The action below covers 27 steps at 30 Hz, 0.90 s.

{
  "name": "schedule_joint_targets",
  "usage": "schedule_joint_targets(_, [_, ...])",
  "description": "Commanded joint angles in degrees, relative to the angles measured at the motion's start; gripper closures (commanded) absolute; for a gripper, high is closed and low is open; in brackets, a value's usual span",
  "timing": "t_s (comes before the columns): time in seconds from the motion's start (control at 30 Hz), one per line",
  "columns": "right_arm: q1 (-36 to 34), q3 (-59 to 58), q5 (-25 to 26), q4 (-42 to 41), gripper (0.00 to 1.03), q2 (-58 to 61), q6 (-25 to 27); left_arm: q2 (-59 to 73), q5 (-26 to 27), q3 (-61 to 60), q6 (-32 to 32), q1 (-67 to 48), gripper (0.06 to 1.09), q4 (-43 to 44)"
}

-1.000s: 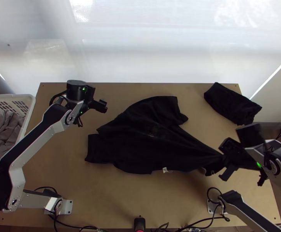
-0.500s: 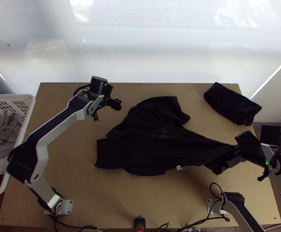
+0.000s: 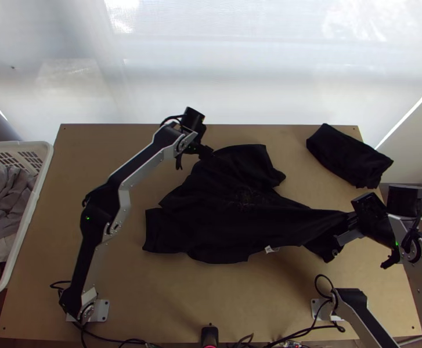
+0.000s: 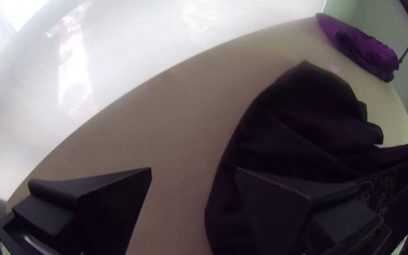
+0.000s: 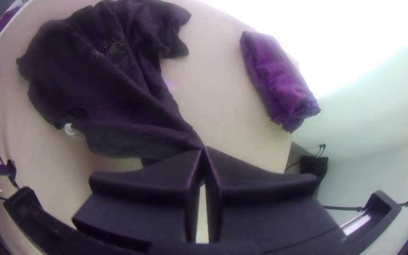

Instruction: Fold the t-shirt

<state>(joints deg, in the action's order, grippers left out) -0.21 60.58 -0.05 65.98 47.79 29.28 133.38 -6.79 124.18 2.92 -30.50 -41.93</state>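
- Top view: black t-shirt (image 3: 222, 223) lies rumpled on table (image 3: 112, 290), between left gripper (image 3: 209, 152) and right gripper (image 3: 348, 227).
- Left wrist view: jaws are apart, released.
- Right wrist view: jaws are clenched on black t-shirt's end.

1. Shows a black t-shirt (image 3: 228, 217) spread across centre, tapering to the right gripper (image 3: 347, 226) at right.
2. Places the left gripper (image 3: 209, 153) above centre.
3. Includes a folded black cloth (image 3: 349, 156), upper right.
4. Has a white basket (image 3: 43, 151) at left.
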Motion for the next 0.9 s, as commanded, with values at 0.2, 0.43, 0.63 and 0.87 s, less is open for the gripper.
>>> schedule_joint_targets(0.2, [1.35, 0.68, -0.03, -0.32, 1.00, -0.15, -0.71, 7.86, 1.95, 6.60, -1.07, -2.19, 0.22, -6.58])
schedule_joint_targets(0.43, [1.53, 1.03, -0.03, -0.32, 1.00, -0.07, -0.71, 8.56, 3.01, 5.99, -1.51, -3.34, 0.34, -7.02])
schedule_joint_targets(0.63, [1.88, 1.91, -0.03, -0.76, 1.00, -0.07, -0.89, 9.00, 7.49, 5.99, -0.28, -3.69, 1.05, -6.85])
schedule_joint_targets(0.87, [3.64, 4.90, -0.03, -2.34, 1.00, 2.13, -1.86, 6.45, 7.49, 5.90, -0.81, -1.40, 1.05, -8.78])
